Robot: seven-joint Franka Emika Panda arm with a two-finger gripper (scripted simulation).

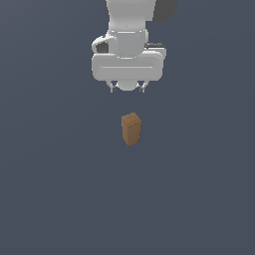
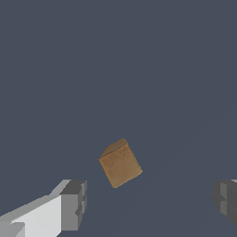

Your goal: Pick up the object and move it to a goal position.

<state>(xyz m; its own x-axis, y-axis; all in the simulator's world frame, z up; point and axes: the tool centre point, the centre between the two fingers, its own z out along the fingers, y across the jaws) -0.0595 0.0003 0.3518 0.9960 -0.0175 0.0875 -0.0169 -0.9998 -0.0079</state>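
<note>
A small orange-brown block (image 1: 131, 128), plain and cardboard-coloured, stands upright on the flat dark grey-blue counter (image 1: 55, 189), taller than it is wide. In the exterior view it is turned slightly, one vertical edge facing the camera. The wrist view shows its squarish top face (image 2: 120, 165), rotated.

No legible text, label, brand, number or sign appears in either view; the block (image 1: 131, 128) and the gripper (image 1: 128, 88) bear plain, unmarked surfaces.
</note>
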